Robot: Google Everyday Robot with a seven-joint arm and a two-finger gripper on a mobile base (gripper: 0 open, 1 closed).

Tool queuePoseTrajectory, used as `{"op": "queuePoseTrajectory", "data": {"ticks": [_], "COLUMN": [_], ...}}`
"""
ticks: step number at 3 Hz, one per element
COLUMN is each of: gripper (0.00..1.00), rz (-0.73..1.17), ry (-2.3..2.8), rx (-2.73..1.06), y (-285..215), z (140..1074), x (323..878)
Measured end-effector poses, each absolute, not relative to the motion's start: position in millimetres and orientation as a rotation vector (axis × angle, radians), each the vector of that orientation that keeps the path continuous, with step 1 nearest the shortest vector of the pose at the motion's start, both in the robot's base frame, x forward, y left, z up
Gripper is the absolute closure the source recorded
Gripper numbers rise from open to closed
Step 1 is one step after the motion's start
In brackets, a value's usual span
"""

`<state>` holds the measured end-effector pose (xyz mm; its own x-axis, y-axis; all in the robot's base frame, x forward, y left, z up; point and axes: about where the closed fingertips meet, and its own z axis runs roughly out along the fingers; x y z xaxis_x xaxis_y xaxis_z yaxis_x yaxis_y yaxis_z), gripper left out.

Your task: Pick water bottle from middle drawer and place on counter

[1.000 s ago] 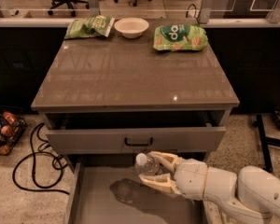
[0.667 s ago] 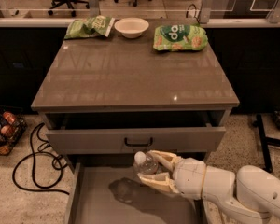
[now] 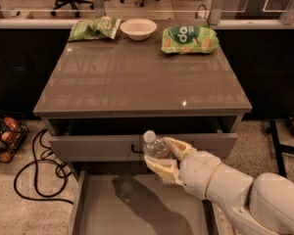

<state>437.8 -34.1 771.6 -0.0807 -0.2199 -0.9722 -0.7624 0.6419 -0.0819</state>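
Since a second ago our gripper point(image 3: 162, 156) is higher, clenched around the water bottle point(image 3: 155, 147), which hangs above the open middle drawer point(image 3: 103, 209). We should rise straight past the counter point(image 3: 137, 77) edge first, then go forward, keeping the bottle steady

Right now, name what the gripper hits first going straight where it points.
The gripper, holding the water bottle over the middle drawer, would likely meet the upper drawer front; depth unclear.
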Motion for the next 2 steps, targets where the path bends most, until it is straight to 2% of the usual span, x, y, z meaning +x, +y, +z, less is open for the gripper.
{"op": "queuePoseTrajectory", "data": {"ticks": [2], "gripper": [1.0], "rz": [0.401], "ry": [1.636], "rx": [-0.583], "y": [-93], "z": [829], "x": [485]}}
